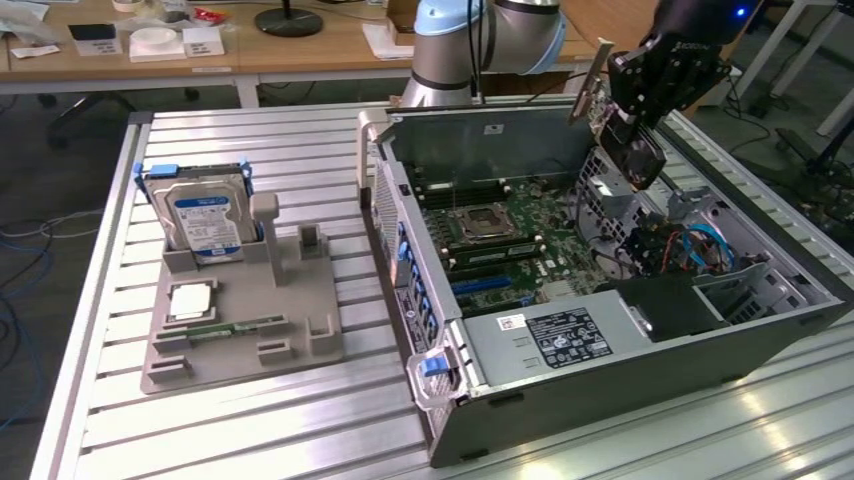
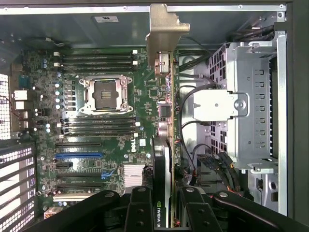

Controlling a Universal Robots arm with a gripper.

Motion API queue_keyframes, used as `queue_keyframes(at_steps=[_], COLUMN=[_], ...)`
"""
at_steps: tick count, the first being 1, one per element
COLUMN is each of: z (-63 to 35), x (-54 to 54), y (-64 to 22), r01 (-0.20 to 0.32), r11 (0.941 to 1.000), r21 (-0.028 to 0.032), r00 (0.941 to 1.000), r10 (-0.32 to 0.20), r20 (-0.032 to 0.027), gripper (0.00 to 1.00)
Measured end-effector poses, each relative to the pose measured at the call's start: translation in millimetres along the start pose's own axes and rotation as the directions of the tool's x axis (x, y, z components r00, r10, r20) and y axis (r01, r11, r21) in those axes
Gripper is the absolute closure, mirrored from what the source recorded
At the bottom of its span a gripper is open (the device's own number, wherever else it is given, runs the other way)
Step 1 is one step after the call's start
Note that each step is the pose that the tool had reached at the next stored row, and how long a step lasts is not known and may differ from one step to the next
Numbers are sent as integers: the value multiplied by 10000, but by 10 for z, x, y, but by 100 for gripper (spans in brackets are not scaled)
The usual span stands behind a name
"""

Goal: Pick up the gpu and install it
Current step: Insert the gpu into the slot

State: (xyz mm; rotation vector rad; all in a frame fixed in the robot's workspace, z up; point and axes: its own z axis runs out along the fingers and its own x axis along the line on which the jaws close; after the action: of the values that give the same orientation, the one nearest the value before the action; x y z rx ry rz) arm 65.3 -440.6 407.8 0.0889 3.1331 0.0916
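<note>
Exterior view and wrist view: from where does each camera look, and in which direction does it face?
Exterior view: off the arm, raised above the slatted table, looking down at the open computer case and the hard drive; the arm and the hand show.
Wrist view: on the wrist, facing the motherboard inside the case; the hand's black fingers show.
Shared: the gpu held in the hand, the motherboard and its CPU socket.
</note>
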Motion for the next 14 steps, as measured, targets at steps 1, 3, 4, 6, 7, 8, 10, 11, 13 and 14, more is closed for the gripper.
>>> queue_keyframes(at_steps=[1,3,4,6,7,8,10,11,13,14], z=[0,0,0,0,0,0,0,0,0,0], x=[0,0,0,0,1,1,2,3,4,5], y=[0,0,0,0,0,0,0,0,0,0], r01=[0,7,21,79,119,169,320,428,715,880], r11=[10000,10000,10000,10000,9999,9999,9995,9991,9974,9961], r21=[0,0,0,-1,-1,-2,-2,-3,-5,-6], r00=[10000,10000,10000,10000,9999,9999,9995,9991,9974,9961], r10=[0,-7,-21,-79,-119,-169,-320,-428,-715,-880], r20=[0,0,-1,-4,-7,-9,-19,-25,-41,-51], gripper=[73,73,73,73,73,73,73,73,73,73])
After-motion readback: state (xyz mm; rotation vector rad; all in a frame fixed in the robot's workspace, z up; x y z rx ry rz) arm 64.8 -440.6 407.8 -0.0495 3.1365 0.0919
